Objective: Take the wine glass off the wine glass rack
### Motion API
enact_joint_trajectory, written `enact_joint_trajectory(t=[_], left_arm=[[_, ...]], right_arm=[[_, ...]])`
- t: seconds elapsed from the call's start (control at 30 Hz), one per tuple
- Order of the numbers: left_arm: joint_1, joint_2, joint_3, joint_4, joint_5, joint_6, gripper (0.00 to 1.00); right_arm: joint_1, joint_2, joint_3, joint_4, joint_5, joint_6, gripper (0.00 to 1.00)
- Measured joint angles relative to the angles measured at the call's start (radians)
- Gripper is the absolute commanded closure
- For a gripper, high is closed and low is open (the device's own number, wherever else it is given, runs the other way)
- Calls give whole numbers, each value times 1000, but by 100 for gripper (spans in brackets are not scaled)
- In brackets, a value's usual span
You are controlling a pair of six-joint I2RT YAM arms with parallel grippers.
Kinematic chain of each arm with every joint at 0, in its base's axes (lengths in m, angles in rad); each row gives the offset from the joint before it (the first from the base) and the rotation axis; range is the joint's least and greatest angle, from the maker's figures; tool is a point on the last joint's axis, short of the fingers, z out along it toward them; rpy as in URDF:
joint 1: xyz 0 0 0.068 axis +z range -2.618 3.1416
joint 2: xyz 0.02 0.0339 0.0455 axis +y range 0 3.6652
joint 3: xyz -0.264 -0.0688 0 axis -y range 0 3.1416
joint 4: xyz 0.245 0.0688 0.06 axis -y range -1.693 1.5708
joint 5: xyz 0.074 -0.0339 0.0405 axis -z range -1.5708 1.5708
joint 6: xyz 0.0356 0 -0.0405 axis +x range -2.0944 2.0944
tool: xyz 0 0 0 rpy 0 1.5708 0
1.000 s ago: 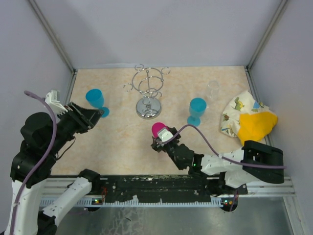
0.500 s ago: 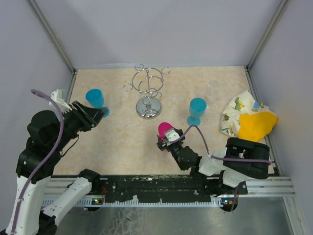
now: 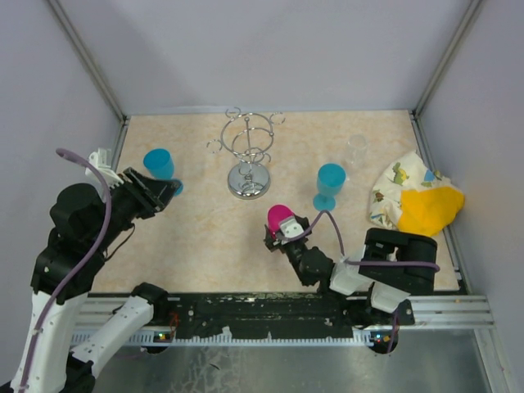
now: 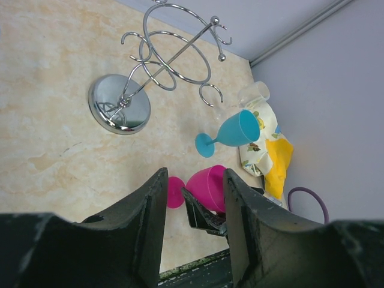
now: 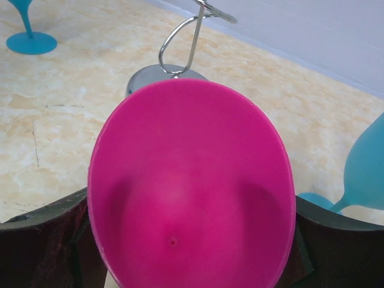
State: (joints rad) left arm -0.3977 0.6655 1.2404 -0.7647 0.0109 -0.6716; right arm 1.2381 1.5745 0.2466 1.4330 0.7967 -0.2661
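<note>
Pale lilac walls (image 3: pixel 270 49) enclose a beige (marble-patterned) tabletop (image 3: pixel 201 237).

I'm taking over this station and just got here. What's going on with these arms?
The right gripper has a pink wine glass between its fingers, held tilted in front of the wine glass rack. No glass hangs on the rack's loops. The left gripper is open and holds nothing, near a blue glass at the left. A second blue glass stands right of the rack.
</note>
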Motion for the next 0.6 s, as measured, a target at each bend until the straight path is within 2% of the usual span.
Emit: enact_joint_trajectory(t=[0.1,0.23,0.6], left_arm=[[0,0,-4,3,0,0,52],[0,0,-9,4,0,0,52],[0,0,-23,10,1,0,52]], right_arm=[[0,21,-6,14,4,1,23],[-6,32,-6,31,8,1,12],[-6,50,-11,74,37,-1,1]])
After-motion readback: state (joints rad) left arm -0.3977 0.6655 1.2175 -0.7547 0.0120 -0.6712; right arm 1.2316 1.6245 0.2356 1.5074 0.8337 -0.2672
